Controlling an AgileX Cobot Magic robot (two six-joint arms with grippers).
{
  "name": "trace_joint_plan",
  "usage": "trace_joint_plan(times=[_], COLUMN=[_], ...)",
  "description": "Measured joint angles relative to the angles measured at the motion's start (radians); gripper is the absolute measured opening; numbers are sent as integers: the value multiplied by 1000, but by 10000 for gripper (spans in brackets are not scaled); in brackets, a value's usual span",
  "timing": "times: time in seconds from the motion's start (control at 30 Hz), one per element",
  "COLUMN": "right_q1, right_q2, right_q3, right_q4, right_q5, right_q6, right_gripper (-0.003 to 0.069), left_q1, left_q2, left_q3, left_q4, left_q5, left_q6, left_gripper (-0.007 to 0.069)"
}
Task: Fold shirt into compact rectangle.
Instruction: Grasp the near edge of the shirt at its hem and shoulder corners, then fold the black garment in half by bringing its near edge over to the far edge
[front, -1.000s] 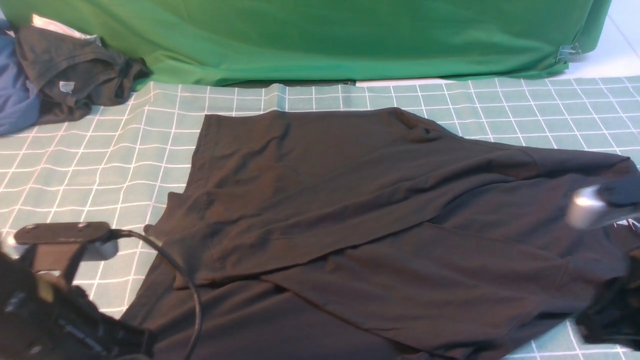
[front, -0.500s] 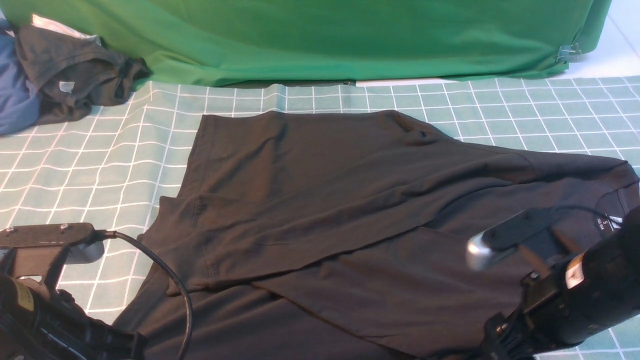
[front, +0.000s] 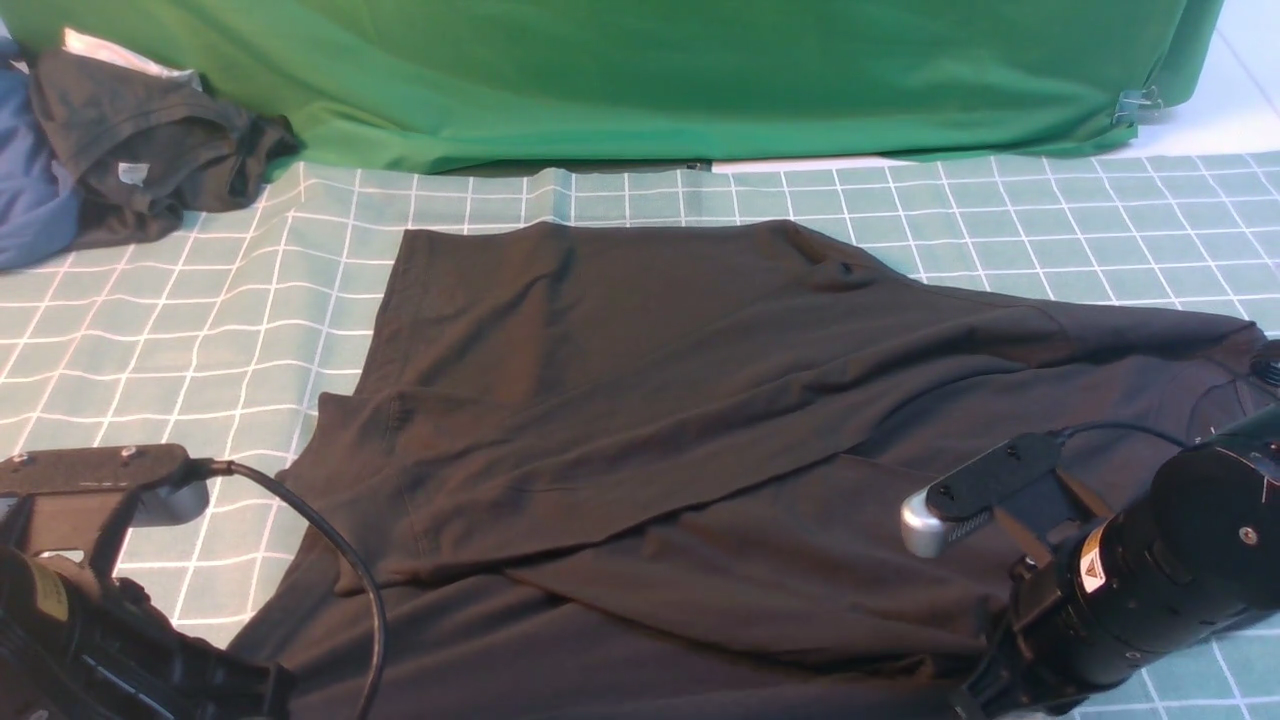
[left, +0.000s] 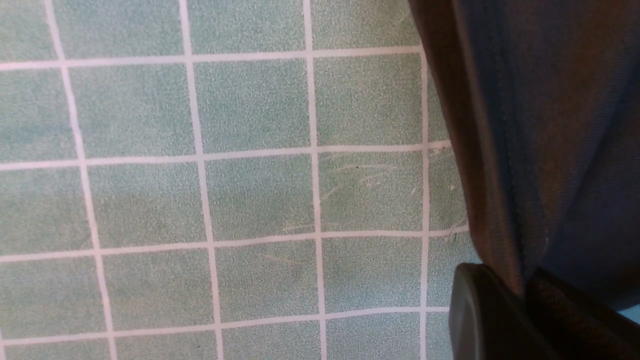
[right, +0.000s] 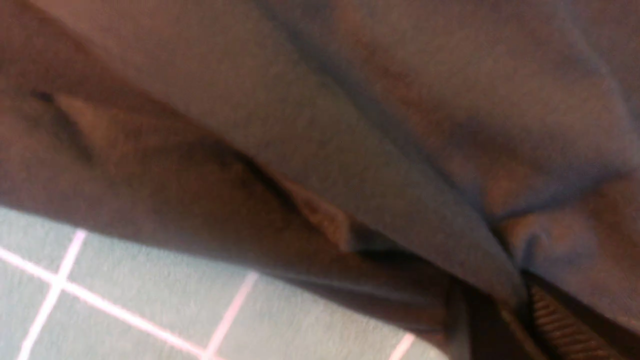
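The black shirt (front: 640, 400) lies spread across the checked mat (front: 200, 330), with one sleeve folded slantwise over its body. My left arm (front: 90, 620) is at the shirt's near left corner. In the left wrist view the left gripper (left: 525, 295) is shut on the shirt's (left: 550, 125) stitched edge. My right arm (front: 1150, 570) is low over the shirt's near right edge and hides the collar. The right gripper (right: 520, 292) is shut on a fold of the shirt (right: 400, 100), just above the mat. Neither gripper's fingers show in the front view.
A dark charcoal garment (front: 150, 150) and a blue garment (front: 30, 190) are heaped at the far left corner. A green cloth (front: 650, 70) hangs along the back edge. The left arm's cable (front: 350, 560) loops over the shirt's near left part.
The right arm swung in from the far right and dropped onto the shirt's near right edge, covering the neck label. Its jaws came down nearly shut on cloth. The left arm shifted slightly left.
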Motion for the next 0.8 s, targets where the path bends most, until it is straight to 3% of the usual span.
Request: trace_joint_plan(times=[0.27, 0.47, 0.63, 0.8], right_q1=[1, 1, -11, -93], right_q2=[-194, -318, -293, -182], right_q3=[0, -73, -206, -327], right_q4=[0, -20, -76, -86], right_q5=[177, 311, 367, 389], right_q6=[0, 0, -3, -43], right_gripper=[36, 34, 31, 30], left_q1=[0, 0, 0, 13], left_q2=[-40, -60, 24, 187], left_q3=[-14, -164, -288, -394], left_q4=[-30, -18, 43, 64], left_q5=[41, 45, 8, -53], left_q6=[-17, -83, -106, -110], left_gripper=[13, 13, 13, 13])
